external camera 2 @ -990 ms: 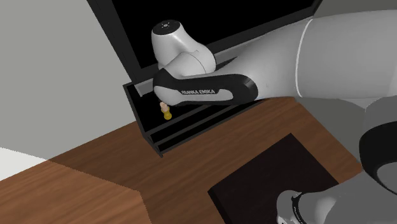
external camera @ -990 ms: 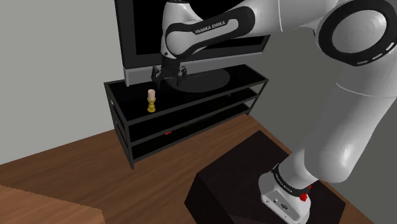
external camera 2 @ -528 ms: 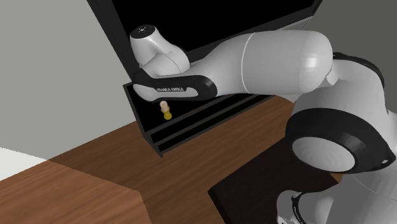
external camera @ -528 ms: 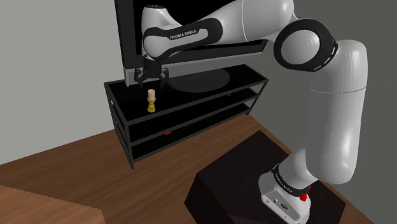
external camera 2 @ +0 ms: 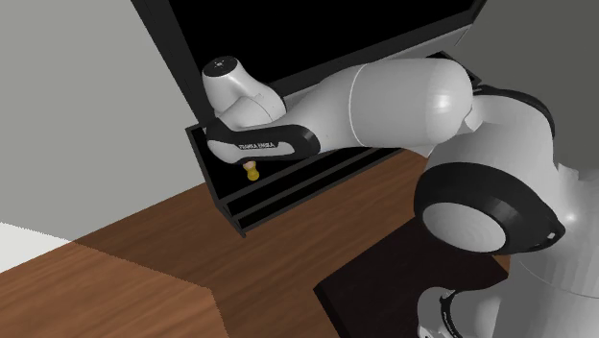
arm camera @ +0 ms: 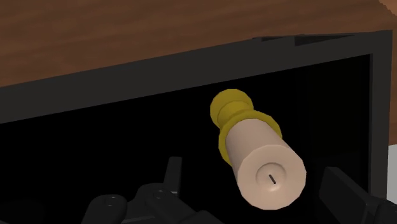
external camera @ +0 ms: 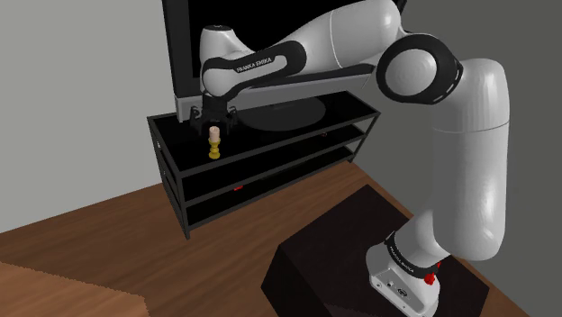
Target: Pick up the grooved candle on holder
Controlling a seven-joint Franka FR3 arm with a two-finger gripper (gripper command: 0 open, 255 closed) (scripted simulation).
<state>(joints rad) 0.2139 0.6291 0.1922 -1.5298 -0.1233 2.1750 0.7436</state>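
A black rack with three levels stands against the grey wall. Its top level carries a TV towards the back and, nearer the rack's front edge, the candle. The candle is a pale pink cylinder that stands upright in a yellow holder, and the holder rests on the rack's top. One of the rack's lower levels holds a small red thing, too small to name.

The white arm reaches from the box across to the rack, and the hand hangs right over the candle, pointing down at the rack's top. In the wrist view the candle shows end on, with a short dark wick mark in its flat top, and the holder bulges out beneath it against the rack's black top. The hand is apart: its fingers stand one on each side of the candle's upper end, with a gap on both sides, so nothing is clasped.

In the second exterior view the arm covers the hand and most of the candle, and the holder peeks out below it on the rack. A wooden floor lies in front of the rack.
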